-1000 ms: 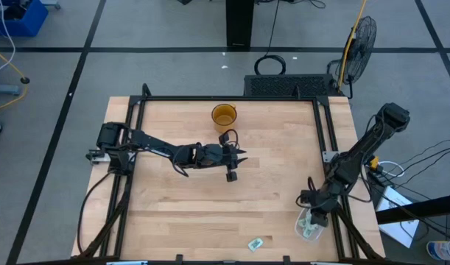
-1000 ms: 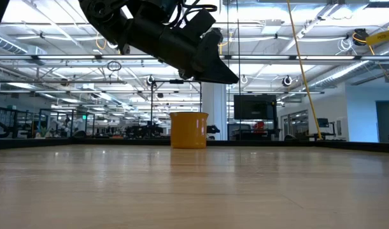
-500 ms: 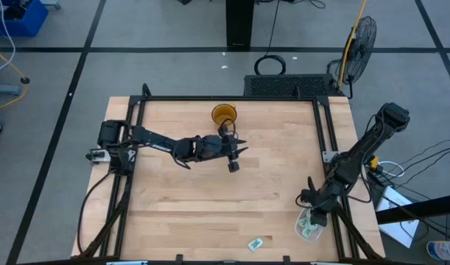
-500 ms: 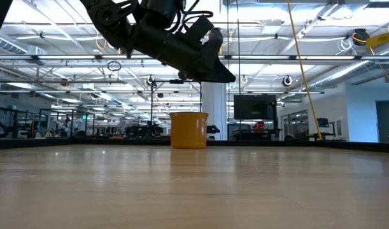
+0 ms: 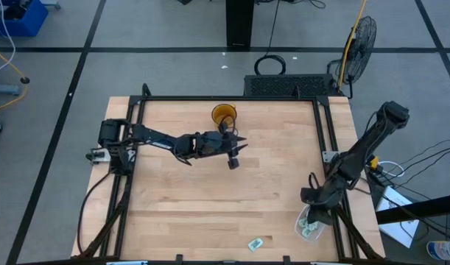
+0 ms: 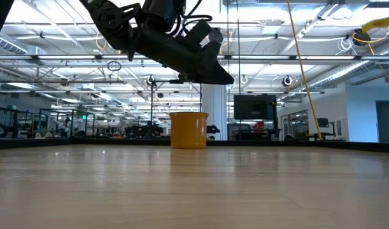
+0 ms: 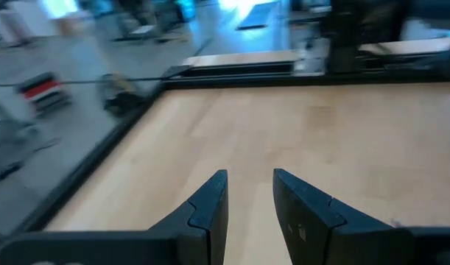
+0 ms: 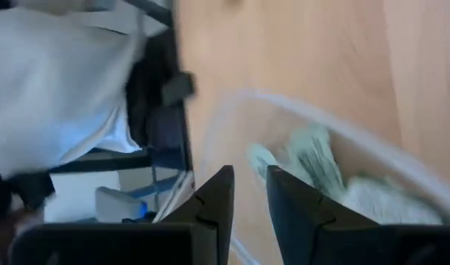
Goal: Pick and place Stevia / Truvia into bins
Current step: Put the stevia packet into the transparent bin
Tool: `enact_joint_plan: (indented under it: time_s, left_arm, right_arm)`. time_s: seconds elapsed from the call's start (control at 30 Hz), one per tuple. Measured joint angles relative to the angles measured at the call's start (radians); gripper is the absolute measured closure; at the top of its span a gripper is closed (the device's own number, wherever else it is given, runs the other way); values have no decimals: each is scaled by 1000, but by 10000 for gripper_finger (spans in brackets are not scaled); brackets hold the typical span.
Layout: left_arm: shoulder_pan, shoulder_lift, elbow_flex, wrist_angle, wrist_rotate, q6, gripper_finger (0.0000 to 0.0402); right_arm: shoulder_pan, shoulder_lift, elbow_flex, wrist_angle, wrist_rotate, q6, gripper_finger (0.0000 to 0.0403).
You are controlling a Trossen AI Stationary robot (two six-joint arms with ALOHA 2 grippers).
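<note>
The wooden table (image 5: pixel 210 191) fills the middle of the high view, bare across most of its top and framed by dark rails. The left arm (image 5: pixel 155 140) stretches from the table's left edge toward the far middle, raised above the wood. The right arm (image 5: pixel 361 158) comes down from the right side to the near right corner.

The left gripper (image 5: pixel 236 153) hangs in the air just in front of the amber cup (image 5: pixel 224 114), near it but not touching; in the low view the gripper (image 6: pixel 219 73) sits above the cup (image 6: pixel 189 130) and a little to the side. From the left wrist view its two fingers (image 7: pixel 210 202) stand a narrow gap apart with nothing between them.

The right gripper (image 5: pixel 315 213) is over the clear tub (image 5: pixel 311 225), which rests at the near right corner of the table close to the rail. In the right wrist view its fingers (image 8: pixel 213 199) are only slightly parted and nothing is gripped; they point at the tub's rim (image 8: pixel 298 114).

Several pale green and white sachets (image 8: pixel 320 165) lie heaped inside the tub, how many cannot be told. One more sachet (image 5: pixel 255 243) lies flat on the wood near the front edge, well left of the tub and apart from both grippers.
</note>
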Motion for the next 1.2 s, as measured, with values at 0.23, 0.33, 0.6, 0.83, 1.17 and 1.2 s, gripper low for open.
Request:
enact_joint_plan:
  time_s: [0.23, 0.33, 0.6, 0.83, 1.17, 1.2]
  left_arm:
    - [-17, 0, 0, -12, 533, 8, 286]
    - [-51, 0, 0, -38, 745, -37, 286]
    - [-235, 59, -1, -96, 618, -102, 286]
    - [-323, 173, 56, 63, 566, -261, 286]
    - [-406, 392, 455, -258, 545, -224, 286]
    - [-406, 405, 479, -271, 542, -236, 286]
  right_arm:
    - [-28, -106, 0, 23, 477, -547, 328]
    - [-46, -113, 0, 49, 695, -741, 328]
    - [-140, -84, 0, 141, 773, -947, 328]
    - [-210, -40, 0, 179, 749, -985, 327]
    - [-297, 101, 0, 387, 446, -1154, 327]
    - [-305, 115, 0, 404, 406, -1156, 327]
